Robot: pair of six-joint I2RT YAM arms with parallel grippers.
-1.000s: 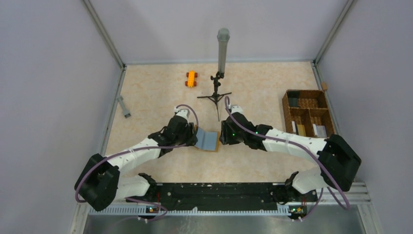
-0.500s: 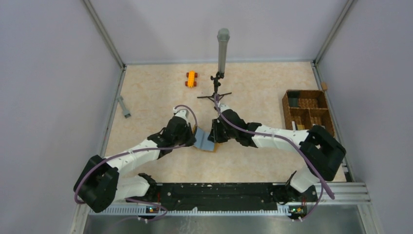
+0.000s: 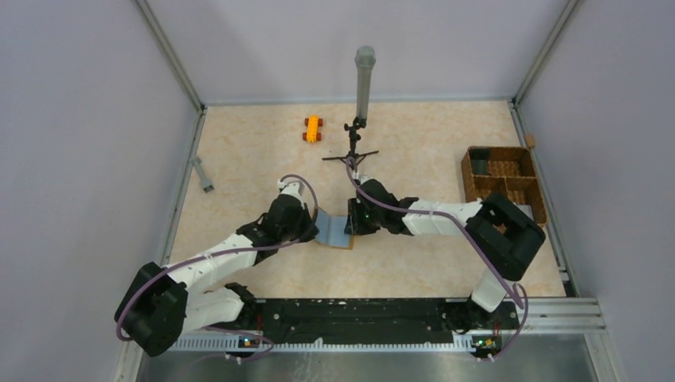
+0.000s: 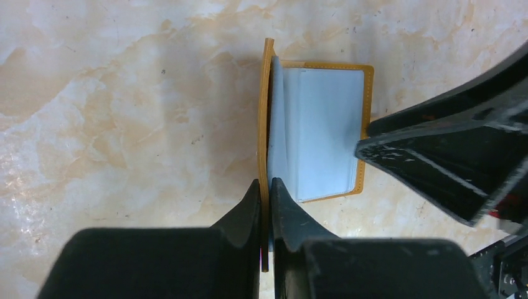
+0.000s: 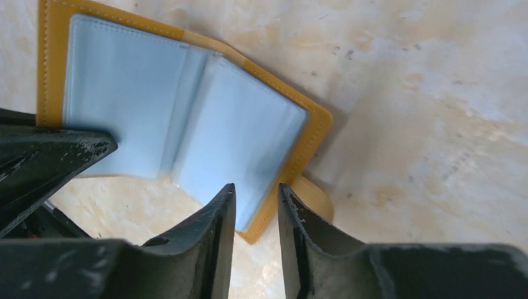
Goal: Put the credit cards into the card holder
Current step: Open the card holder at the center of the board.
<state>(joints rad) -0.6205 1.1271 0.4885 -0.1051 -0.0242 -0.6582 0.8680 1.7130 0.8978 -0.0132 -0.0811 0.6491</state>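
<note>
The mustard-orange card holder (image 3: 334,231) lies open on the table between both arms, showing pale blue inner pockets (image 5: 131,93). My left gripper (image 4: 264,184) is shut on its left cover (image 4: 266,112), which stands up on edge. My right gripper (image 5: 256,188) is at the holder's right side, jaws a narrow gap apart. The right cover's near corner (image 5: 274,205) lies in that gap without being pinched. The right gripper's fingers (image 4: 436,149) show in the left wrist view beside the holder. No loose credit cards show. I cannot tell whether one sits inside the pockets.
A small orange toy car (image 3: 313,128) sits at the back. A black tripod with a tall grey tube (image 3: 364,79) stands just behind the right gripper. A brown wicker basket (image 3: 497,165) is at the right, partly behind the right elbow. A grey bar (image 3: 202,173) lies by the left wall.
The right arm swung left up to the holder and its jaws narrowed. The left jaws closed on the left cover, which now stands more upright.
</note>
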